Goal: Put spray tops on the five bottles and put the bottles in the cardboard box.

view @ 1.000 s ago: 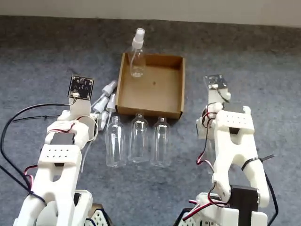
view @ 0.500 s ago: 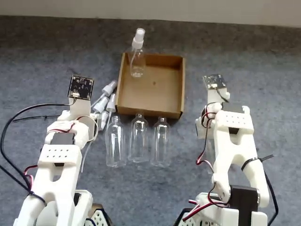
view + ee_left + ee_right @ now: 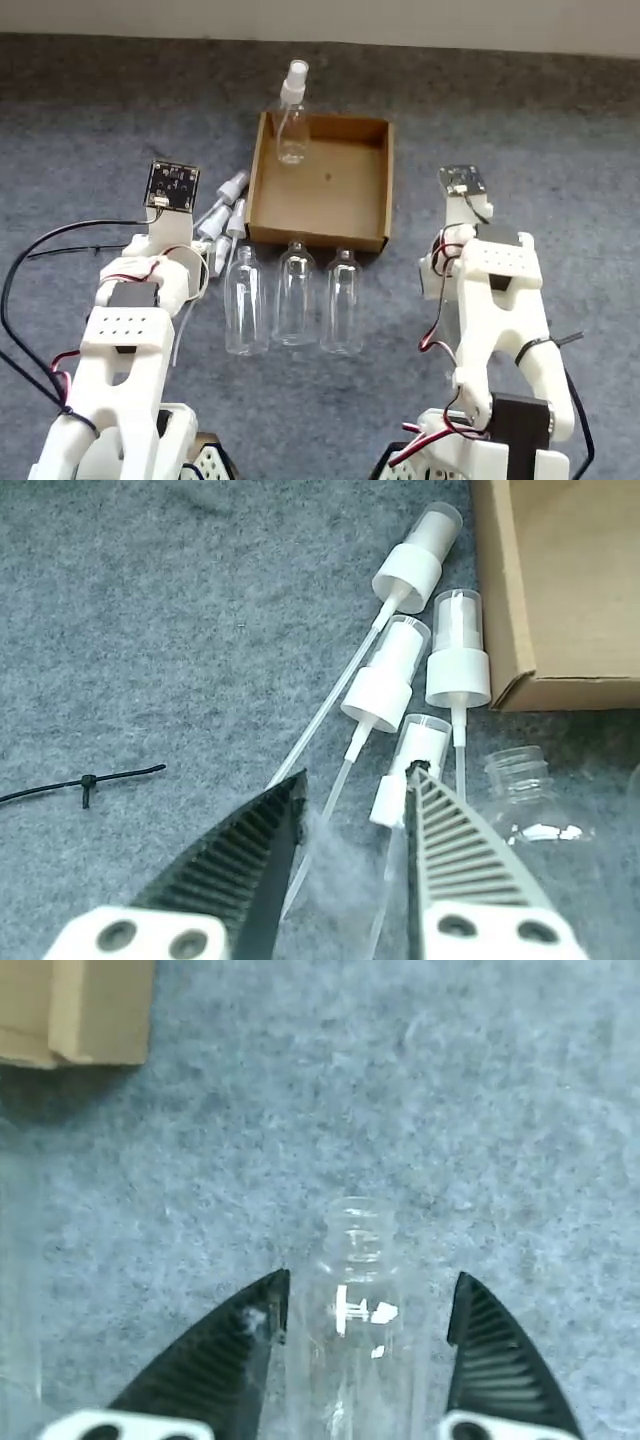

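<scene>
Cardboard box (image 3: 330, 200): open-topped and shallow, it sits on the worktop ahead of both arms, about midway between them.
Capped bottle (image 3: 292, 130): clear, with a white spray top fitted, in the box's far left corner. Its top shows past the box's far wall. Whether it stands straight or leans cannot be told.
Three open bottles (image 3: 295, 295): clear and without tops, they lie side by side in a row just outside the box's near wall, necks towards the box.
Fifth bottle (image 3: 355, 1310): clear and uncapped, it lies on the worktop off the box's near right corner, neck pointing away from the right arm.
Spray tops (image 3: 385, 675): four loose white tops with clear caps and thin dip tubes, bunched on the worktop just beside the box's left wall near its front corner. One lies close to the neck of the leftmost open bottle.
Right tool (image 3: 365, 1295): fingers apart, one on each side of the fifth bottle, with a gap showing on at least one side.
Left tool (image 3: 350, 790): fingers apart, low over the dip tubes of the spray tops, left of the box.
Worktop (image 3: 500, 120): covered in grey carpet-like fabric.
Black tie (image 3: 85, 780): a thin knotted strand on the worktop, farther left of the box than the spray tops.
</scene>
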Controlling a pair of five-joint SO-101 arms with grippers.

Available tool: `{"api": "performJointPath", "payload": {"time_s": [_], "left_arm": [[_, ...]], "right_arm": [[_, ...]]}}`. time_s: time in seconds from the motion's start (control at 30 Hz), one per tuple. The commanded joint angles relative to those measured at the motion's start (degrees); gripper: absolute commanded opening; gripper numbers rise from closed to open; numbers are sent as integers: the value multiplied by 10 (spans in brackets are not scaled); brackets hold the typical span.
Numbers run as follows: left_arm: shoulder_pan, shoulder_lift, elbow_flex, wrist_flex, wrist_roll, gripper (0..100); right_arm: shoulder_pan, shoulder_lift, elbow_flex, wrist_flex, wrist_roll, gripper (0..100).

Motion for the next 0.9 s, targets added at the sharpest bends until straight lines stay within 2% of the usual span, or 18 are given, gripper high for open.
{"api": "performJointPath", "payload": {"time_s": [0.0,0.37,0.6,0.87], "left_arm": [[8,-9,-3,-7,2,154],[8,-9,-3,-7,2,154],[8,-9,-2,-7,2,154],[8,-9,-2,-6,2,154]], "right_arm": [[5,-3,16,-11,-3,217],[6,-3,26,-12,-2,211],[6,-4,26,-12,-3,84],[10,-10,26,-11,7,67]]}}
